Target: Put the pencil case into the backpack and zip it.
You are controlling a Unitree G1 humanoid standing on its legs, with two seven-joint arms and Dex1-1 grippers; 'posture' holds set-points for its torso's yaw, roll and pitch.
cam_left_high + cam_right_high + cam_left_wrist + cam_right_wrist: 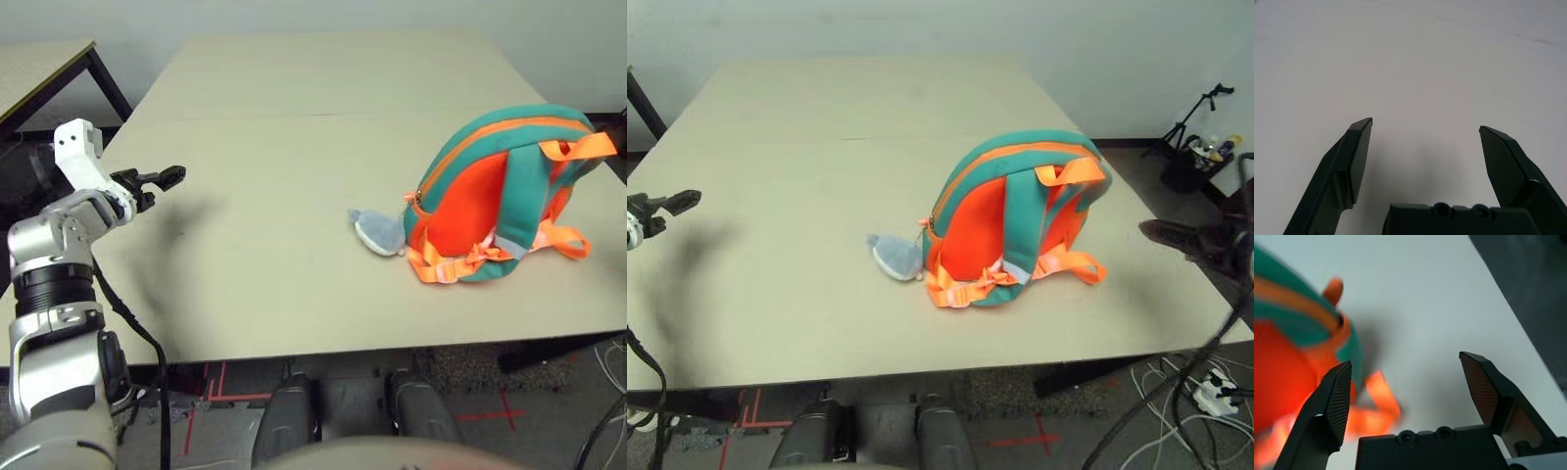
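Standing on the beige table toward its right edge, the backpack shows its orange back panel and teal rim, with the orange straps trailing onto the tabletop on the near side. Its zip line runs closed along the rim as far as can be seen. A grey plush charm lies flat on the table just beside the bag's left side, touching or nearly touching it. The left gripper hangs over the table's left edge, well apart from the bag, its two black fingers spread wide with nothing between them but bare tabletop. The right gripper sits off the table's right edge, pointing in toward the bag, fingers likewise spread wide and holding nothing; past them its wrist camera catches the bag's teal and orange side and a loose strap end. From where I stand the pencil case can't be made out anywhere on the tabletop. A second, smaller table stands off the far left corner.
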